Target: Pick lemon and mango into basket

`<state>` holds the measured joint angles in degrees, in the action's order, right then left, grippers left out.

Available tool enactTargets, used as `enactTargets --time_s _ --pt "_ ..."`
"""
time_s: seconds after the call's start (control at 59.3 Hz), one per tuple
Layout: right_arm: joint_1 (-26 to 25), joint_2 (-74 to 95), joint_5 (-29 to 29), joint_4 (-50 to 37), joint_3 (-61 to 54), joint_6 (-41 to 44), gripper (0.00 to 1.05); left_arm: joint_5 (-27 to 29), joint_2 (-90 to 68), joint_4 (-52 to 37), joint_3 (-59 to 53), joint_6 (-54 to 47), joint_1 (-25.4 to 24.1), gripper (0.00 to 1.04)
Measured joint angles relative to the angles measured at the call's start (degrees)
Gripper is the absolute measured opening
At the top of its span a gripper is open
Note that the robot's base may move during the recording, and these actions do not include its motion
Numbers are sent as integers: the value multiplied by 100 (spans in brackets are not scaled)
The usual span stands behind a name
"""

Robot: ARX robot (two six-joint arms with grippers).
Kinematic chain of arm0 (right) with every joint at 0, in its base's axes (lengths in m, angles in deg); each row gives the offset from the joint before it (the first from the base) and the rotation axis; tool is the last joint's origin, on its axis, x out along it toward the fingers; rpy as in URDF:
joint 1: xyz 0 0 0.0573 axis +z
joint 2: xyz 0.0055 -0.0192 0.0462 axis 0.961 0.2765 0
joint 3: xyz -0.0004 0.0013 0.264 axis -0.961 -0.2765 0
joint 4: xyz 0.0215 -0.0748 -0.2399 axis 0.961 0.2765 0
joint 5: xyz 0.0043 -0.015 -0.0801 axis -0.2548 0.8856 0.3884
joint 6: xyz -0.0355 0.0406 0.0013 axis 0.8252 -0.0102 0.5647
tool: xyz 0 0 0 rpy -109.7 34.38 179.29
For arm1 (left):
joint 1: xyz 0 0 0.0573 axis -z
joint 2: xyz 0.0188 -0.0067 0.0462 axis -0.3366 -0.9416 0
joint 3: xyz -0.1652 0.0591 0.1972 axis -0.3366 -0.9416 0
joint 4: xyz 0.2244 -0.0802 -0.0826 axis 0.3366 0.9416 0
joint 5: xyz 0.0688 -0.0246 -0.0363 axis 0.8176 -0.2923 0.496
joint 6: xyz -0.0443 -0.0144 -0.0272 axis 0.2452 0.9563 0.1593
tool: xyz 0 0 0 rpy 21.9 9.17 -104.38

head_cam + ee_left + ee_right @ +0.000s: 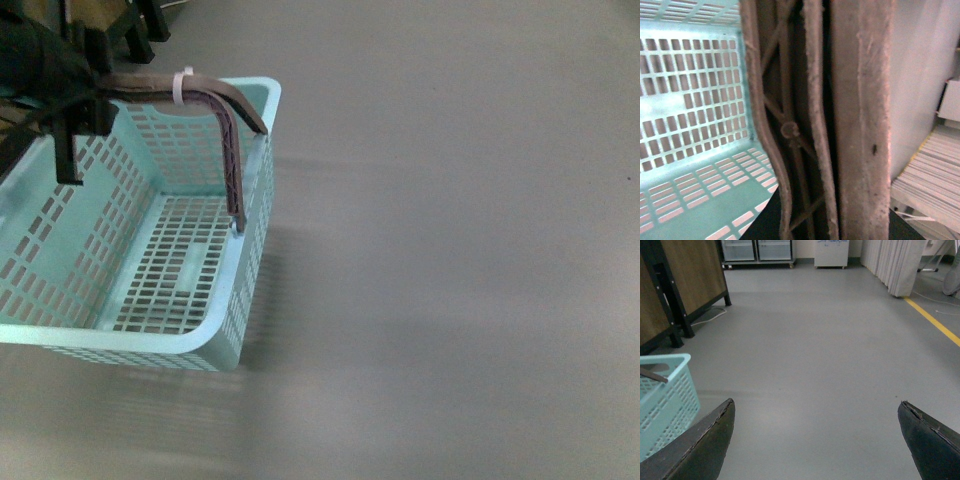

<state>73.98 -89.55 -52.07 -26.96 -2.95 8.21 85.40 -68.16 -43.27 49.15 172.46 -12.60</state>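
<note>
The pale turquoise basket [230, 310] hangs at the left of the front view, above the grey floor, and nothing lies inside it. My left gripper [85, 85] is shut on its brown handles [225, 100], which a white zip tie [182, 84] binds together. In the left wrist view the handles [860, 120] fill the picture, with the basket's slotted wall [690, 100] beside them. My right gripper [817, 412] stands wide open over bare floor, and the basket's corner [670, 390] shows beside it. No lemon or mango is in view.
Grey floor [450, 250] stretches ahead and to the right. The right wrist view shows a wooden panel on black legs [670, 295], glass-door cabinets [757, 250], a white curtain [895, 265] and a yellow floor line [935, 320]. Stacked white sheets [935, 180] show in the left wrist view.
</note>
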Motion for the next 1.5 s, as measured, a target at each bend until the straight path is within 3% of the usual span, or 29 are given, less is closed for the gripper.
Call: enactTargets --time_s 0.202,0.337,0.641,1.502 --pt "0 0 0 0 0 0 96 -2 1823 656 -702 90 15 17" --pt "0 0 -2 0 0 0 96 247 3528 1803 -852 -22 -72 17" --pt "0 0 0 0 0 0 96 472 4968 3097 -809 -358 173 17" --pt "0 0 -7 2 0 -2 96 601 5134 3178 -763 -621 225 17"
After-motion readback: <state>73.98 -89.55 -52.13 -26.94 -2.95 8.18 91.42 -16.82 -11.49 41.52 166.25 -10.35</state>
